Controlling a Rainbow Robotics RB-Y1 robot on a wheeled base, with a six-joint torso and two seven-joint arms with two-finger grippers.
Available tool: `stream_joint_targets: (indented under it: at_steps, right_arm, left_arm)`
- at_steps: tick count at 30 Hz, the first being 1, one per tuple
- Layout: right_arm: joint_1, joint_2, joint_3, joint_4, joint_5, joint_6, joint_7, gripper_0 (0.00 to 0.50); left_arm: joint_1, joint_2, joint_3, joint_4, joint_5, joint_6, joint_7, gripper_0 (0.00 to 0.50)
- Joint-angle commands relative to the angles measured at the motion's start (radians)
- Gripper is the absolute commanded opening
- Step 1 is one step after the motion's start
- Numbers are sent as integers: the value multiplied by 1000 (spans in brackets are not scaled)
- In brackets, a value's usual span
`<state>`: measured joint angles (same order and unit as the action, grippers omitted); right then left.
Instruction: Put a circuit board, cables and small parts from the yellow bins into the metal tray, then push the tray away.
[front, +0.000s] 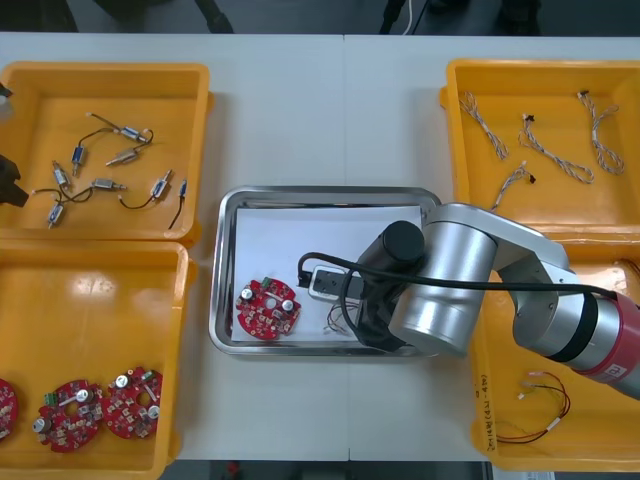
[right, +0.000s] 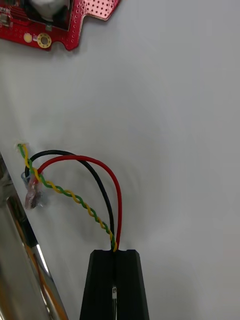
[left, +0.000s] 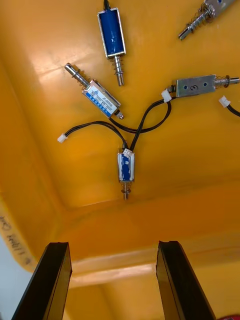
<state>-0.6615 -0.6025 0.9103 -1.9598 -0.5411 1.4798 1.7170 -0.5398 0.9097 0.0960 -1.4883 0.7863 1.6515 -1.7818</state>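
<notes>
Currently in metal tray (front: 330, 191): one round red circuit board (front: 268, 305), near-left corner; open white floor toward far rim.
Right gripper (right: 115, 252): pinching one red, black and yellow-green cable (right: 120, 210) by near rim.
Left gripper (left: 114, 244): wide, over far-left yellow bin (front: 200, 120); five small metal parts (left: 126, 167) ahead.

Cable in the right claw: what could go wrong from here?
The right claw is shut on the cable, whose loose end lies near the tray rim; once dropped, it might drape over the edge. The thin wires could also snag in the claw and lift back out. The circuit board sits close; a sideways move might nudge it. The left claw hovers open over a bin.
</notes>
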Motion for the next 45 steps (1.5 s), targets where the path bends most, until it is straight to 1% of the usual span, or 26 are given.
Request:
stream_joint_targets:
  at_steps: [1, 2, 3, 4, 18, 20, 23, 28, 32, 34, 37, 41, 43, 45]
  right_arm:
    - [6, 41, 5, -8, 35, -12, 21, 387]
    - [6, 44, 5, -8, 40, -12, 21, 421]
    - [5, 47, 4, -8, 46, -12, 21, 486]
    - [5, 47, 4, -7, 49, -12, 21, 500]
    - [-6, 47, -68, -25, 13, 17, 24, 500]
    - [-18, 47, -82, -34, 4, 45, 23, 500]
    - [-38, 47, -113, -51, -30, 105, 16, 500]
    - [-99, 47, -191, -56, -135, 232, 7, 500]
    - [-135, 47, -252, -56, -192, 304, -7, 500]
    - [-159, 49, -303, -56, -223, 356, -19, 500]
    - [-188, 49, -363, -61, -238, 432, -34, 500]
    - [-219, 49, -432, -70, -241, 440, -69, 500]
    - [-231, 47, -482, -71, -263, 440, -140, 500]
    - [-236, 46, -519, -71, -275, 440, -181, 500]
  left_arm:
    - [-34, 51, -67, 28, 21, -56, -37, 500]
    - [-35, 49, -71, 34, 27, -64, -39, 500]
    - [-35, 49, -79, 43, 34, -71, -44, 500]
    - [-35, 49, -79, 45, 37, -75, -47, 500]
    - [-45, 43, -79, 71, 70, -94, -105, 500]
    - [-51, 43, -79, 80, 73, -99, -111, 500]
    - [-74, 43, -79, 118, 82, -102, -123, 500]
    - [-106, 40, -79, 172, 91, -111, -146, 500]
    - [-106, 40, -81, 174, 88, -121, -148, 500]
    - [-109, 40, -101, 180, 88, -134, -149, 500]
    - [-118, 40, -125, 207, 94, -167, -151, 500]
    - [-134, 40, -151, 244, 97, -196, -162, 500]
    - [-134, 40, -160, 252, 97, -206, -163, 500]
    - [-134, 40, -173, 255, 97, -213, -165, 500]
